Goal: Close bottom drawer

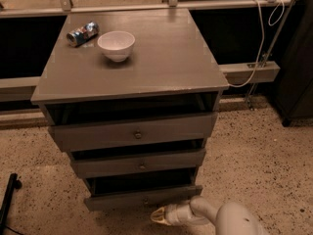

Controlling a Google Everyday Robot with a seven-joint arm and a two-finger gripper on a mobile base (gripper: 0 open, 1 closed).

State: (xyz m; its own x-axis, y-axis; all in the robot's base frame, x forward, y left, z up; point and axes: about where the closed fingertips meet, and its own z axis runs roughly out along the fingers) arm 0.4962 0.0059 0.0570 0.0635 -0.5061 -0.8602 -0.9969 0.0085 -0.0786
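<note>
The bottom drawer (pixel 122 200) is the lowest of three grey-brown drawers in a wooden cabinet (pixel 146 77). It stands pulled out a little, with a dark gap above its front. The two drawers above it, with small round knobs, also stand slightly open. My gripper (pixel 157 215) sits low near the floor, just below and in front of the bottom drawer's front, right of its middle. Its tan tip points left, and the white arm (pixel 230 220) comes in from the lower right.
A white bowl (pixel 116 45) and a crushed can (pixel 82 34) sit on the cabinet top. A white cable (pixel 254 53) hangs at the right, by a rail along the wall. A black object (pixel 9 199) lies on the speckled floor at lower left.
</note>
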